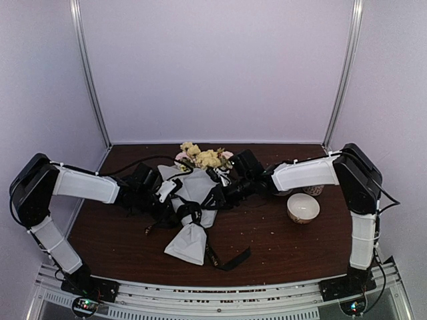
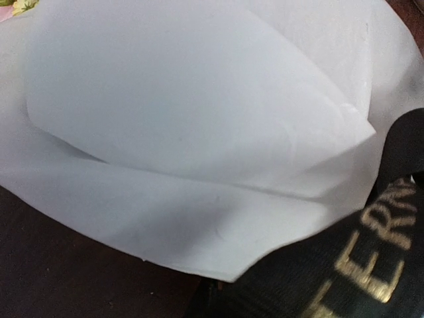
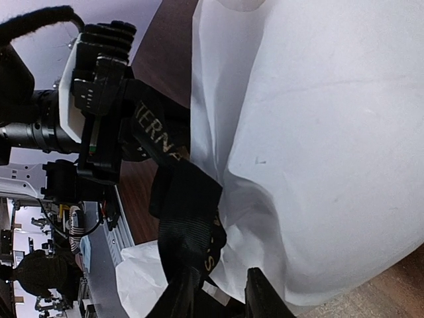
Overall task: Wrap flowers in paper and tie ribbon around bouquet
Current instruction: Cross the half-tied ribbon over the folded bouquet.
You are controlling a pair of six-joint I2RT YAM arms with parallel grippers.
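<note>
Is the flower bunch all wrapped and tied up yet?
Nearly. Done: the paper is wrapped in a cone round the stems, with the flowers poking out the top. In hand: the ribbon loops round the middle, and the left pincer grips one end. Left: probably finishing the tie; a loose tail lies on the table, and I see no finished bow.

Lab booth: white panels [image 1: 213, 67], aluminium rails [image 1: 200, 297].
</note>
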